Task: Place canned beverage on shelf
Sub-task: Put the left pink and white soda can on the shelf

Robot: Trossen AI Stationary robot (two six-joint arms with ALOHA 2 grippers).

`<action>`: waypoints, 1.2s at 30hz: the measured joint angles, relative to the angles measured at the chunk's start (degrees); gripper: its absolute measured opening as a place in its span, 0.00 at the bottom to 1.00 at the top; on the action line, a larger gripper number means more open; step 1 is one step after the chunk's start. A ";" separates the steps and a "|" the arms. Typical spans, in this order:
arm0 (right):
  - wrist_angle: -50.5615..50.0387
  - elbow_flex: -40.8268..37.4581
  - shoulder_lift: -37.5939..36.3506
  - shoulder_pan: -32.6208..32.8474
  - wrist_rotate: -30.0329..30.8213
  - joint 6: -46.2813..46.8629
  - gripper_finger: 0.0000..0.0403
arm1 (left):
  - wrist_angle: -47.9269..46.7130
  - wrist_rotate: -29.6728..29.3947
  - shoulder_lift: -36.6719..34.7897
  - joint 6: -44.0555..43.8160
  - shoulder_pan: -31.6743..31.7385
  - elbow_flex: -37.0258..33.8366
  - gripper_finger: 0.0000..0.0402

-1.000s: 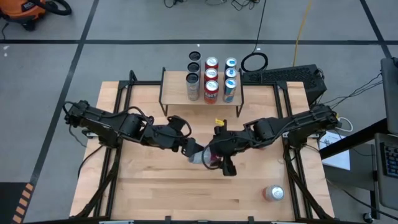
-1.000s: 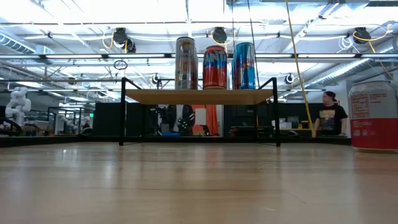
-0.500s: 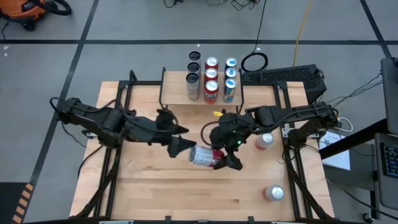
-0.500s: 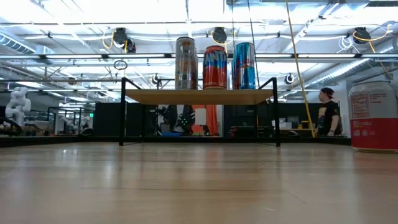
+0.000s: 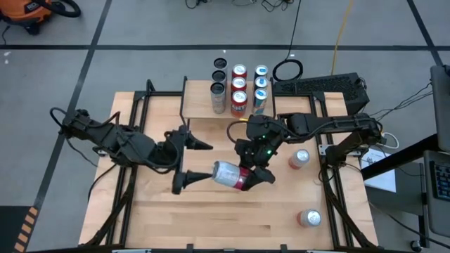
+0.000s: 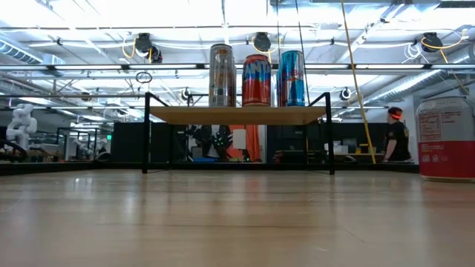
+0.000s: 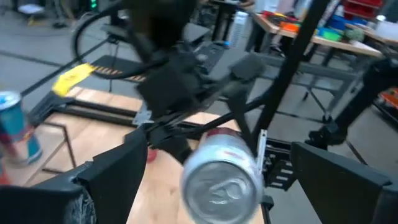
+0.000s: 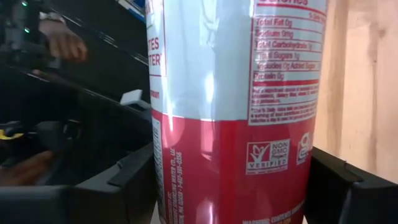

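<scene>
A silver-and-red canned beverage (image 5: 226,174) hangs on its side above the middle of the table, with my right gripper (image 5: 247,176) shut on its red end. The can's silver top (image 7: 222,177) faces my left gripper (image 5: 191,165). That gripper stands open just to the can's left, its fingers (image 7: 106,180) spread wide of the can and touching nothing. The shelf (image 5: 200,112) stands at the table's far edge on thin black legs (image 6: 145,133), with several cans (image 5: 239,91) upright on its board (image 6: 237,115). My right gripper pinches the can's round wall at its red lower half (image 8: 230,168) between its two fingers (image 8: 118,180). The fingers lie across the can and come from the table's far right, slanting down. The can is about level and lifted clear of the table, its silver top toward the table's left.
Two more cans stand on the table: one right of centre (image 5: 300,158), one near the front right corner (image 5: 309,218), which looms at the right of the low view (image 6: 445,137). Black frame rails (image 5: 137,112) run along both table sides. A person (image 6: 393,137) is in the room behind.
My left gripper has drawn back from the can toward the table's left edge, risen and rolled about its own axis; it now stands clear of the can. My right gripper has turned and risen a little, swinging the can to lie level with its top toward the left.
</scene>
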 joint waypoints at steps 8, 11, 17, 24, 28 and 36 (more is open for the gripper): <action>0.55 0.00 0.00 -0.99 -1.43 2.17 0.68 | -0.77 2.76 0.04 4.33 -0.76 0.00 0.99; 0.72 0.02 0.00 -1.12 -1.37 3.25 0.68 | -0.85 3.00 0.54 8.05 -0.89 0.00 0.99; 0.72 0.02 0.00 -1.08 -1.41 5.39 0.68 | -4.13 4.81 0.88 10.07 0.70 -0.04 1.00; 0.74 0.02 0.00 -1.08 -1.30 5.10 0.68 | -4.98 10.84 0.96 11.72 3.41 -0.04 1.00; 1.58 0.02 0.00 -1.08 -1.35 4.45 0.68 | -5.06 12.74 1.31 14.78 4.55 -0.04 1.00; 3.97 0.02 -0.07 -1.41 -1.39 4.10 0.68 | -4.75 14.68 4.44 20.56 5.14 -0.04 1.00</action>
